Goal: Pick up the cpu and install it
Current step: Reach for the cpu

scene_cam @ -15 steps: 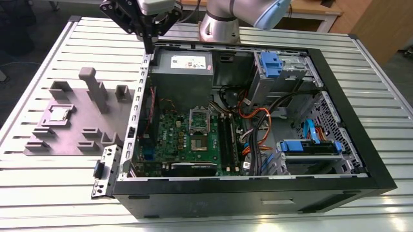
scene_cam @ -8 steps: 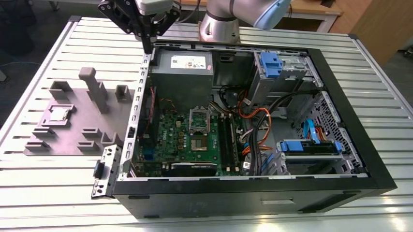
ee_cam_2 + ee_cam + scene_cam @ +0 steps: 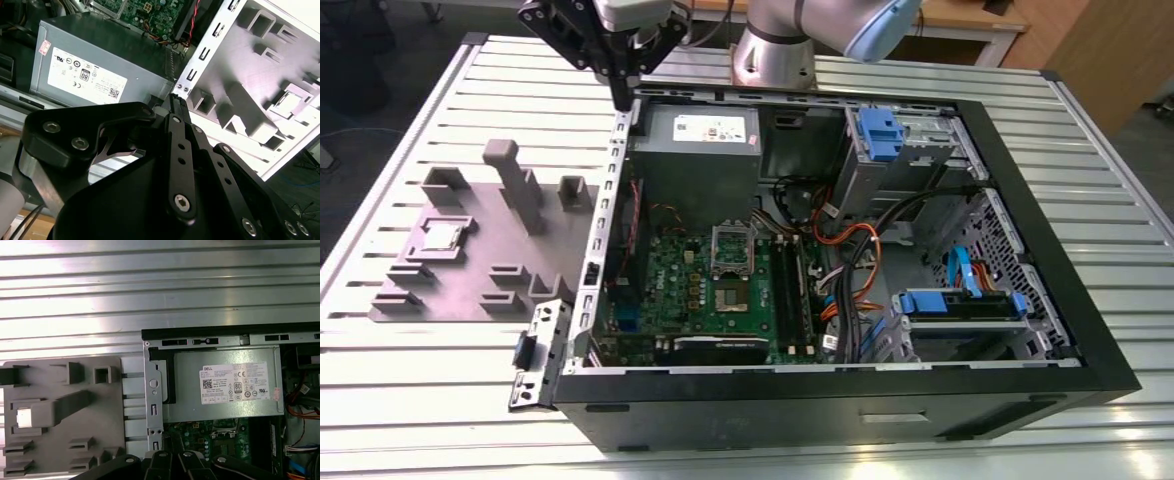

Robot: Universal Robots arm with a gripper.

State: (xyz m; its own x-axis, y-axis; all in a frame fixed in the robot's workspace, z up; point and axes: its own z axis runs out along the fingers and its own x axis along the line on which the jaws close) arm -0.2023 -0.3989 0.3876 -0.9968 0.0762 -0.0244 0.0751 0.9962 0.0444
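Observation:
The cpu [image 3: 440, 235] is a small silver-grey square lying in a recess of the grey-purple moulded plate [image 3: 467, 270], at the exterior view's left of the open computer case [image 3: 854, 400]. It also shows as a pale square in both wrist views, cpu [image 3: 29, 416] and cpu [image 3: 288, 102]. My gripper [image 3: 624, 98] hangs above the case's back left corner, near the power supply [image 3: 698, 150], well away from the cpu. Its black fingers [image 3: 176, 107] meet at the tips, shut, with nothing between them.
Inside the case lie the green circuit board [image 3: 707, 300] with its socket [image 3: 731, 245], orange and blue cables [image 3: 847, 260] and blue drive bays [image 3: 961, 300]. Upright blocks [image 3: 520, 185] stand on the plate. All rests on a ribbed metal table [image 3: 400, 360].

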